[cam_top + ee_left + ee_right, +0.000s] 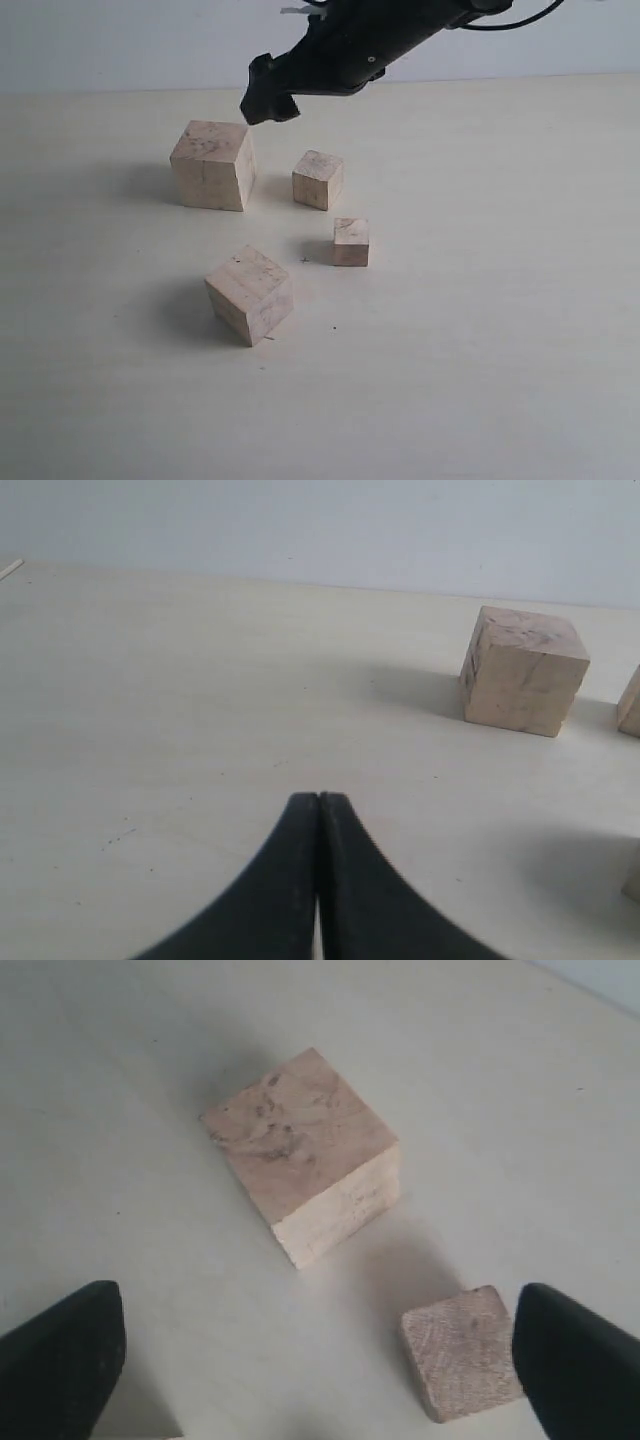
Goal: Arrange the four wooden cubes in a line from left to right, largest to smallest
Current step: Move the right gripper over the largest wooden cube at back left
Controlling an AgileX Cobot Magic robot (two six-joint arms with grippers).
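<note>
Four pale wooden cubes stand on the table. The largest cube (212, 165) is at the back left and the second-largest cube (250, 293) sits turned cornerwise at the front. The third cube (318, 179) is right of the largest, and the smallest cube (351, 241) lies in front of the third. My right gripper (268, 100) hangs open above the largest cube's back right corner, holding nothing. Its wrist view shows a big cornerwise cube (300, 1150) and a smaller cube (462, 1352) beside one finger (580, 1360). My left gripper (318, 798) is shut and empty, well above bare table, with the largest cube (522, 670) ahead of it.
The table (500, 350) is pale and plain, ending at a light wall (120, 40) behind. The right arm's black body (380, 40) reaches in from the top right. Edges of two more cubes (630, 705) show at the side of the left wrist view.
</note>
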